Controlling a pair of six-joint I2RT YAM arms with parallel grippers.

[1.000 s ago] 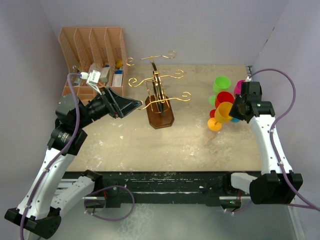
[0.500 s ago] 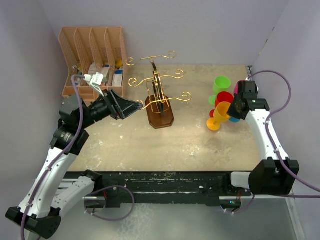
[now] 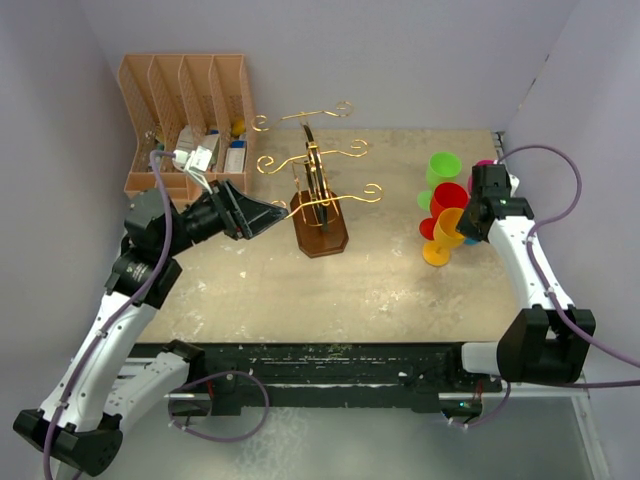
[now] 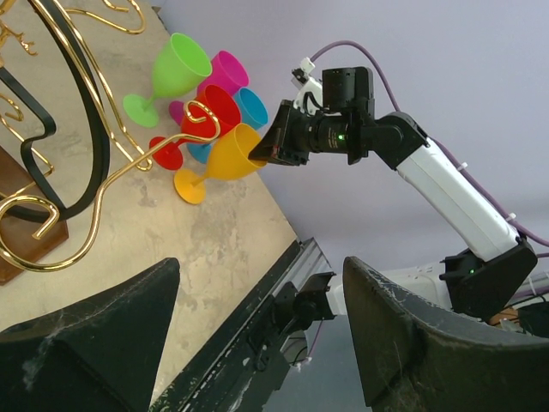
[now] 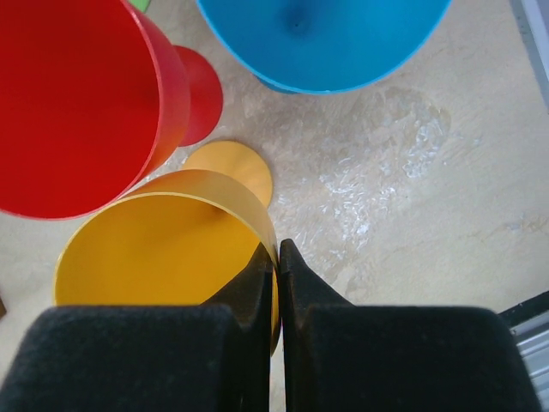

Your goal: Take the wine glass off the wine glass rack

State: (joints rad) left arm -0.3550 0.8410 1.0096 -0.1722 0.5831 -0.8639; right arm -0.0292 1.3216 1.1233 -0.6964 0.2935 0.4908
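Pinches yellow wine glass (image 3: pixel 447 225) by its rim in right end effector (image 5: pixel 276 257), well right of wine glass rack (image 3: pixel 318 205) — upright, just beside red glass (image 5: pixel 77 103). Holds left end effector (image 3: pixel 265 212) wide beside wine glass rack. Risks slipping from thin rim grip — or knocking over red glass.

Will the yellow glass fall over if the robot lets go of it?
Probably tippy: the yellow glass stands upright on a thin stem and small foot, pinched by its rim in the right gripper. It looks like light plastic, so likely not fragile. The smooth rim might slip.
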